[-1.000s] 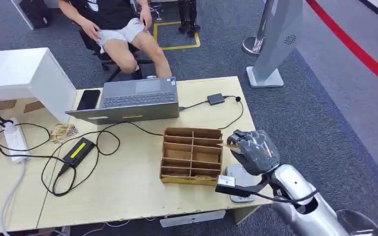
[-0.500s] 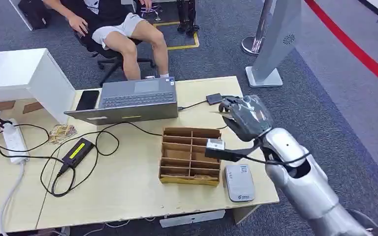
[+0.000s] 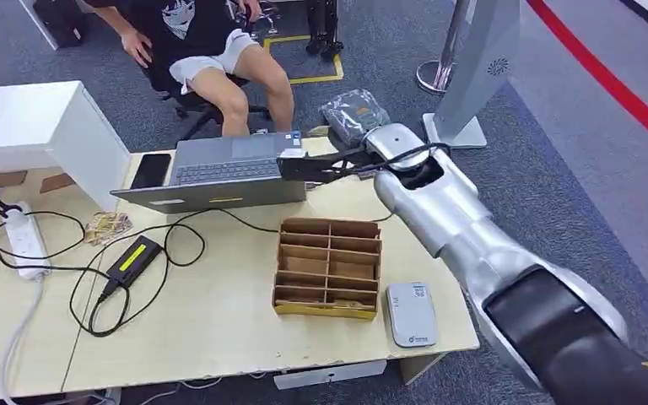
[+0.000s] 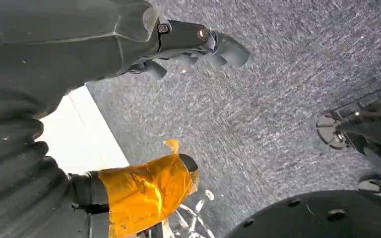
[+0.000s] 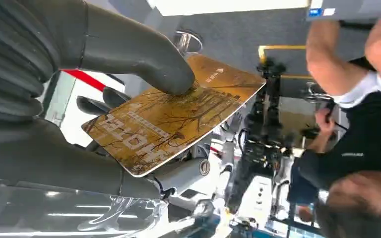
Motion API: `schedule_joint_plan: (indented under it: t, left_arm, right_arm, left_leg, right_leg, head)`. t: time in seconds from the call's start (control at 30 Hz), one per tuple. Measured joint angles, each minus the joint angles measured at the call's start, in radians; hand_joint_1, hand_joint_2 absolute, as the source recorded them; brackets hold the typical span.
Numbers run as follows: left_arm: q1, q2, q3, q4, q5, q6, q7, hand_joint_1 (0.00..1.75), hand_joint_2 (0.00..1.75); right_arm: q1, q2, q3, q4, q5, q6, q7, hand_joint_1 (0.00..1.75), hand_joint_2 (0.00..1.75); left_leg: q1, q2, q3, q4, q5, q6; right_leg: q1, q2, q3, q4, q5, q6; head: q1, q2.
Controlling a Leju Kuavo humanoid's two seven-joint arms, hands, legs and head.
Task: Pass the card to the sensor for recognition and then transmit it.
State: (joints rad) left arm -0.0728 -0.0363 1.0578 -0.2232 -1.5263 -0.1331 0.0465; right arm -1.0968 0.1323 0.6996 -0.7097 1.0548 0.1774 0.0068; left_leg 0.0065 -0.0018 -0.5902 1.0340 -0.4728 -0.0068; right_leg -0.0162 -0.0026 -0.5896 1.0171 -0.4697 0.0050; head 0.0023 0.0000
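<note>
I'm looking at an office-like demo hall, grey carpet [image 3: 548, 194], wooden desk [image 3: 219, 312] with laptop [image 3: 219, 169] and power strip [image 3: 24, 240], person on a swivel chair [image 3: 194, 110], red barrier belt [image 3: 616, 89], stanchion base [image 3: 430, 78].

Head view: from high on the robot, facing forward and down over the tabletop [image 3: 219, 312], with carpet and a seated person [image 3: 202, 42] beyond. Left wrist view: close behind the left hand [image 4: 144, 44], aimed down at grey carpet and a pale edge nearby. Right wrist view: turned over, very near the right hand [image 5: 104, 119] and its card [image 5: 173, 111], facing outward toward the person. Shared between head and right wrist views: the person, the right hand [image 3: 354, 114].
</note>
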Motion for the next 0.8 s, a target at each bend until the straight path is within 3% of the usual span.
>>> schedule_joint_plan:
  t: [0.33,0.8]
  left_arm:
    - [0.0,0.003,-0.022,0.0,0.0,0.0,-0.008,0.0,1.75]
    - [0.0,0.003,-0.029,0.0,0.0,0.002,-0.008,0.0,1.75]
  right_arm:
    - [-0.05,0.091,0.013,0.111,0.021,-0.026,0.024,1.75,1.75]
    - [-0.051,0.123,0.013,0.124,0.067,-0.055,0.018,1.75,1.75]
  left_leg:
    - [0.0,0.0,0.0,0.0,0.0,0.0]
    - [0.0,0.0,0.0,0.0,0.0,0.0]
  right_leg:
    - [0.0,0.0,0.0,0.0,0.0,0.0]
    - [0.0,0.0,0.0,0.0,0.0,0.0]
  head:
    - [0.0,0.0]
    - [0.0,0.0]
